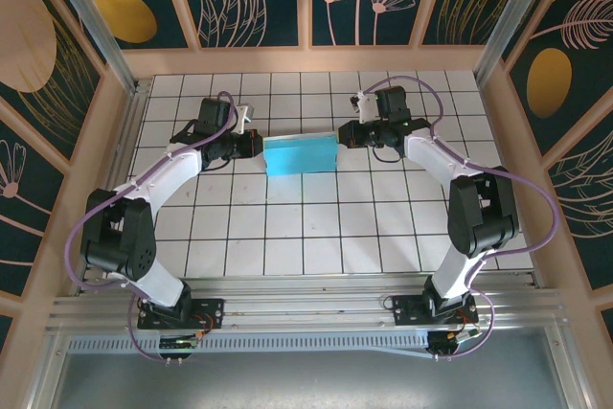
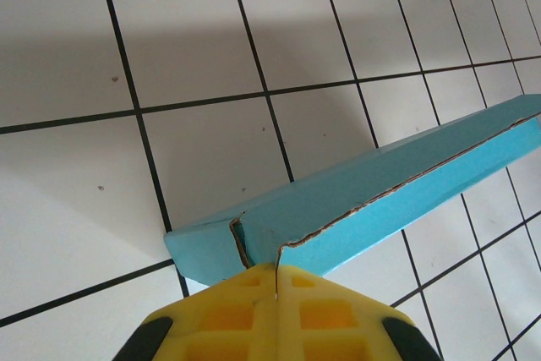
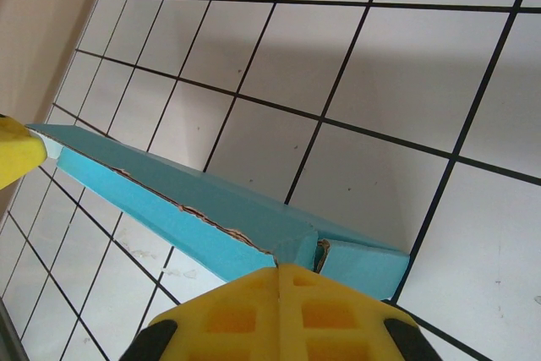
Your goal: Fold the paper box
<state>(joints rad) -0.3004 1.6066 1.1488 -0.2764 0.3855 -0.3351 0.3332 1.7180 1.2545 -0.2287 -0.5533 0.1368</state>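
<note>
The paper box [image 1: 301,154] is recorded as only partly closed into a teal shape with some depth, its long axis running left to right. It is suspended between the two grippers, with the gridded table [image 1: 287,237] beneath it. A separate shadow is cast on the tiles under the box, so it is judged to be lifted clear rather than resting.

The left gripper [image 2: 276,276] is set at the box's left end. Its yellow pads [image 2: 228,319] are pressed together with barely a slit between them, and the thin end flap is nipped there.

The right gripper [image 3: 279,275] is set at the box's right end, and its pads are likewise squeezed together on that end's flap.

Reason for the hold, as judged: both short ends are pinched at once so that the end tabs are held tucked. The long seam, whose raw cardboard edge is seen along the box, is thereby prevented from springing apart. Folding is taken to be almost done, but full seating of the tabs cannot be confirmed.
</note>
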